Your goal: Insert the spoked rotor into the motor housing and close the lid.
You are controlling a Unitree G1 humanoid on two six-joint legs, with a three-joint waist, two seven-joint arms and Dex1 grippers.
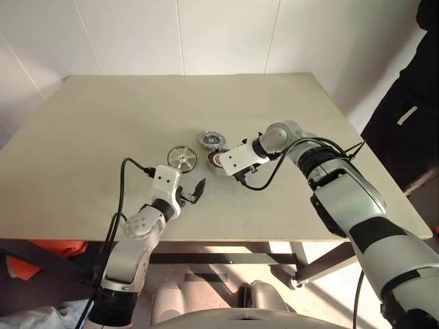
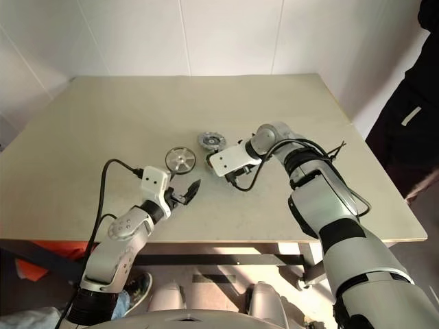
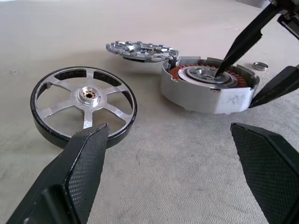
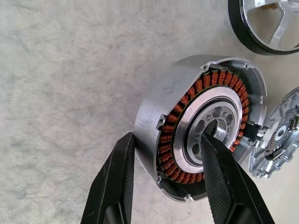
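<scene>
A beige square tabletop (image 1: pixel 137 116) stretches out on all sides beneath the left gripper (image 3: pixel 168 135) and the right gripper (image 4: pixel 166 140). A small silvery metal ring (image 3: pixel 260 65) lies flat on it just beyond the right gripper. A person in dark clothing (image 1: pixel 405 116) stands well off to that gripper's right. White panelled wall (image 1: pixel 206 34) rises far behind both grippers. An orange object (image 1: pixel 62 247) shows under the table, below and left of the left gripper.

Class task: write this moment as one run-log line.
right gripper: straddling motor housing wall, one finger in centre | left gripper: open, empty | spoked rotor: on table | lid: behind housing, off
</scene>
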